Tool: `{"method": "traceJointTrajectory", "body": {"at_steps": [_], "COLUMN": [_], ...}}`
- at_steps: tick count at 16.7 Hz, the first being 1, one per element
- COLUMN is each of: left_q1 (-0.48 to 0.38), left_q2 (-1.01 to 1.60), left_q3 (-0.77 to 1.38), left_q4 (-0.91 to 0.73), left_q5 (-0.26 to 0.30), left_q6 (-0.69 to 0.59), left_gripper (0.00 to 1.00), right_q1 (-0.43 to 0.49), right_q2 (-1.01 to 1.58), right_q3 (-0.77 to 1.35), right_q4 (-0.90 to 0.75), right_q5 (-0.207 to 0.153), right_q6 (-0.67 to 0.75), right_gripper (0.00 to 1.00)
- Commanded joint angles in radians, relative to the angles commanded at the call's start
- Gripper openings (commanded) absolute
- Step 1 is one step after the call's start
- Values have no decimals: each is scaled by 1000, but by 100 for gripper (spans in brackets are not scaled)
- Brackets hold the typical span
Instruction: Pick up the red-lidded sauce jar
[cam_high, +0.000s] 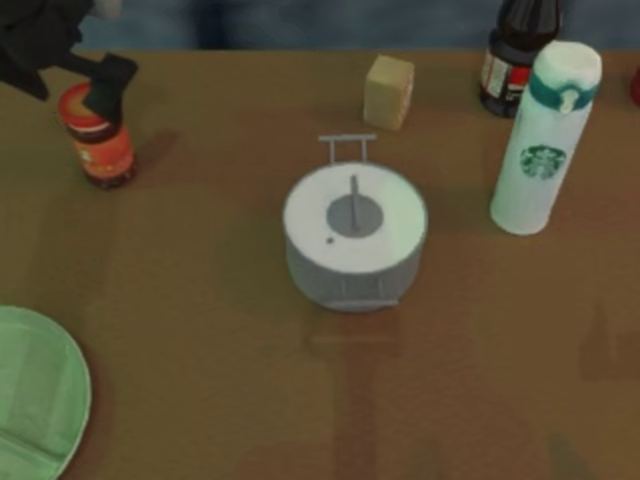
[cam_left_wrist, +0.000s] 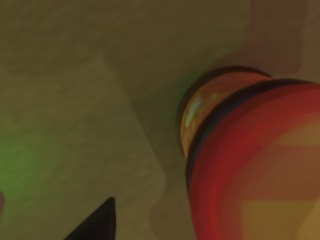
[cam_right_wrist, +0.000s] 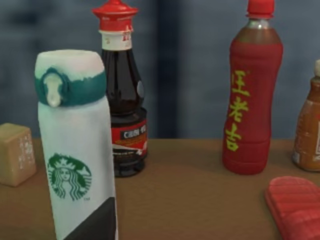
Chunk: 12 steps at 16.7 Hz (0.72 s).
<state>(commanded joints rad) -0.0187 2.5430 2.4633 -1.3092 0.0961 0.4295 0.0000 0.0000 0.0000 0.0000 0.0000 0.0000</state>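
The left claw (cam_high: 100, 85), a black shape at the top view's upper left, covers part of the red lid of the small squat red-lidded sauce jar (cam_high: 98, 138), so whether its fingers bear on the lid cannot be told. In the left wrist view the jar (cam_left_wrist: 250, 165) is blurred and cut by the picture's edges, its label unreadable. The pale green flat plate (cam_high: 35, 400) is cut by the top view's left and bottom edges. The dark glass bottle with white-red label (cam_high: 512, 60) is cut by the top edge and partly hidden behind the tall white tumbler with teal band (cam_high: 545, 140). The red ridged object (cam_right_wrist: 295, 205) and the brown bottle (cam_right_wrist: 309, 125) run off the right wrist view's edge.
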Motion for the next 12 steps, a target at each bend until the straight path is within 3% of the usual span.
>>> {"method": "traceJointTrajectory", "body": {"at_steps": [12], "left_q1": [-8], "left_q2": [40], "left_q3": [-119], "left_q4": [160], "left_q5": [-1], "left_q6": [-8], "left_gripper": [100], "right_q1": [0], "right_q2": [0], "right_q3": [0], "right_q4": [0], "right_q5": [0], "right_q6": [0], "right_gripper": [100]}}
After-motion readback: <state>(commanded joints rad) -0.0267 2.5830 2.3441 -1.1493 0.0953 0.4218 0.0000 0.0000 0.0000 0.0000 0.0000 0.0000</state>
